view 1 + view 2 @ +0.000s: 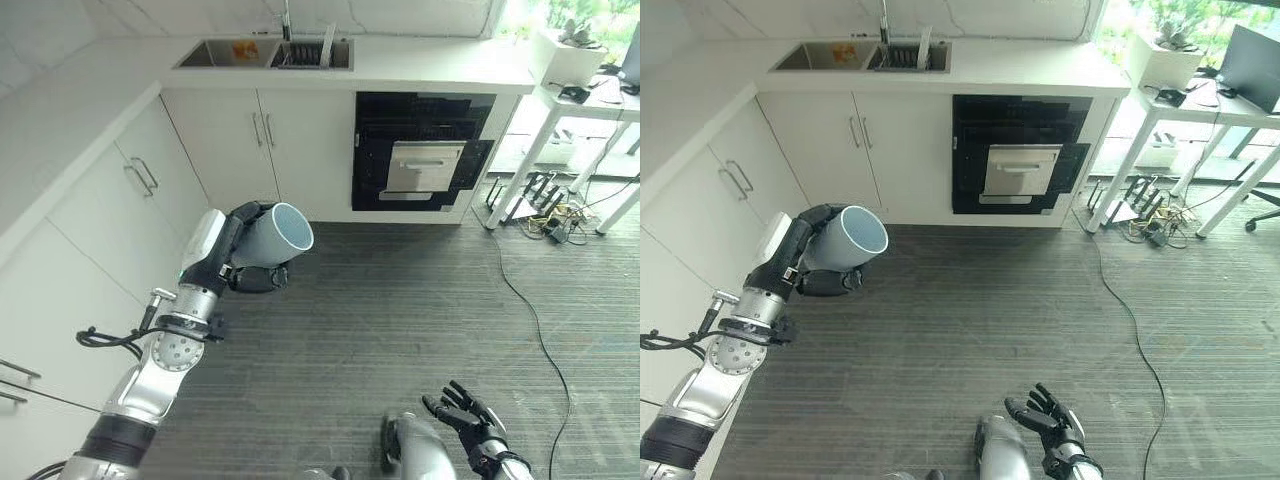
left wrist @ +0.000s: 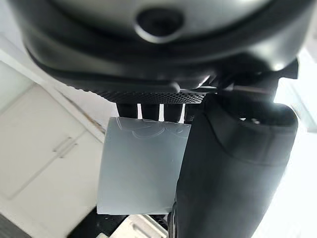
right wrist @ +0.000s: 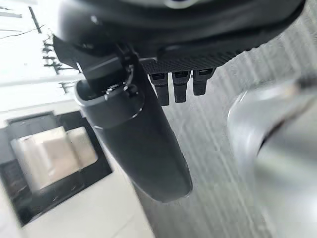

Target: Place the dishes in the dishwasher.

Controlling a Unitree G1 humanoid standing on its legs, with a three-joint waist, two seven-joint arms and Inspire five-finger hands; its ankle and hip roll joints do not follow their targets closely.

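Two hands: one dark hand on each silver-grey arm, left raised, right low.
Left hand (image 1: 243, 262): fingers and thumb curled round the cup (image 1: 275, 236), gripping it above the floor at the left of the scene.
Cup: pale grey-blue, tilted in the grasp, its open mouth turned up and to the right; the left wrist view shows its wall (image 2: 141, 168) between the fingers and the thumb.
Right hand (image 1: 466, 413): at the near right, fingers straight and spread, holding nothing, over the floor.
Floor (image 1: 400, 310): dark grey planks between the hands and the cabinets.
Dishwasher (image 1: 422, 150): black-fronted, built into the far cabinet run, right of the white doors, well apart from the cup; its silver front drawer stands partly out.
Sink (image 1: 262, 53): set in the far white counter, above the white doors, with dishes standing in its right basin.
Cabinets (image 1: 130, 190): white, running along the left, just beside the left arm.
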